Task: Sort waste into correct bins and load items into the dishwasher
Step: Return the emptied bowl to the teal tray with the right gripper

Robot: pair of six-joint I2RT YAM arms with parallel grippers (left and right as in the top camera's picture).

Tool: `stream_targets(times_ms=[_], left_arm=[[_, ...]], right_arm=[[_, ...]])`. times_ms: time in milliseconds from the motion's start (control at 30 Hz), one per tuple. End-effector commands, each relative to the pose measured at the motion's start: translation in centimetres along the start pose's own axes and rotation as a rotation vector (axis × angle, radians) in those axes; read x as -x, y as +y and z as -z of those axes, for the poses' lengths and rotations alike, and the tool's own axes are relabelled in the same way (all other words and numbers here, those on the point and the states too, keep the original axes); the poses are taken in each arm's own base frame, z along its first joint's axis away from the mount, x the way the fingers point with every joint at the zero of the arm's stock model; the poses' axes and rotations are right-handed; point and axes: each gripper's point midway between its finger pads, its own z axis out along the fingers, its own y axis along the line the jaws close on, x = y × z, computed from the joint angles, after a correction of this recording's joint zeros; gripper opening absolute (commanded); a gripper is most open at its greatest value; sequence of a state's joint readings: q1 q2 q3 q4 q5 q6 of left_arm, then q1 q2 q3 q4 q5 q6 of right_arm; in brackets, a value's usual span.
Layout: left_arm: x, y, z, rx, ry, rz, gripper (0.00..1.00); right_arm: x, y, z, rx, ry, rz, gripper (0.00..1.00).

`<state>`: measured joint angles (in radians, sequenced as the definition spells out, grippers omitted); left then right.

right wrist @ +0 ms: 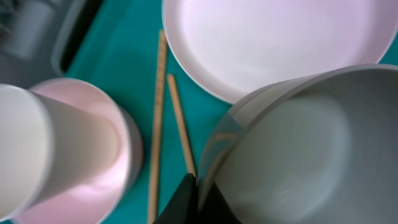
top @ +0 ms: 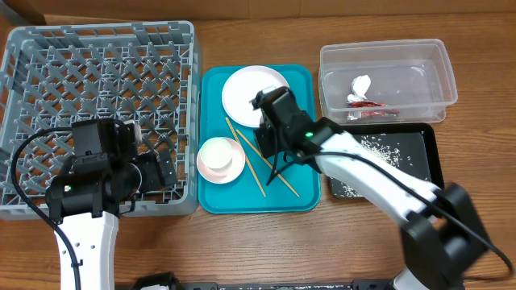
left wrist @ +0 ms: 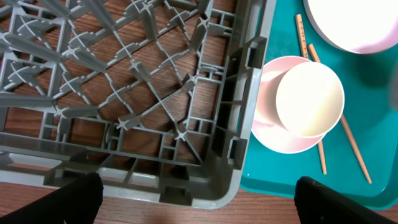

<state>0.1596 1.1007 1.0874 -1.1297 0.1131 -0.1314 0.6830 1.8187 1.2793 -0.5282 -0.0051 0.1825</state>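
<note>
Over the tray (right wrist: 124, 56), pinched in the closed right claw (right wrist: 196, 196): one bowl (right wrist: 311, 162); left of it, two chopsticks (right wrist: 158, 112). Left claw (left wrist: 199, 202) spread wide, empty.

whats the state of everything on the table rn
left pincer: open, empty, above dish rack corner
right pincer: shut on grey-green bowl
grey-green bowl: held by its rim
dish rack: no dishes visible
plate: flat on teal tray, bare
cup: nested in pink bowl
chopsticks: loose on teal tray
clear tub: holds wrapper
black tray: rice scattered inside
</note>
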Motion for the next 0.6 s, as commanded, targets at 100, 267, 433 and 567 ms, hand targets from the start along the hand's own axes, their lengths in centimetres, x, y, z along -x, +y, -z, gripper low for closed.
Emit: stream_targets(times_ms=[100, 267, 433, 567], left_arm=[[0.7, -0.2, 0.6, -0.011, -0.024, -0.009, 1.0], [0.7, -0.2, 0.6, -0.011, -0.025, -0.009, 1.0], [0.7, -0.2, 0.6, -0.011, -0.025, -0.009, 1.0], [0.7, -0.2, 0.6, -0.011, -0.025, -0.009, 1.0]], right_arm=[[-2.2, 0.1, -2.5, 0.017, 0.077, 0.003, 0.04], [-2.6, 0.6, -2.5, 0.05, 0.098, 0.001, 0.15], [-2.9, 1.6, -1.7, 0.1, 0.143, -0.005, 0.33], [-1.8, 2.0, 0.2, 0.092, 0.175, -0.011, 0.41]])
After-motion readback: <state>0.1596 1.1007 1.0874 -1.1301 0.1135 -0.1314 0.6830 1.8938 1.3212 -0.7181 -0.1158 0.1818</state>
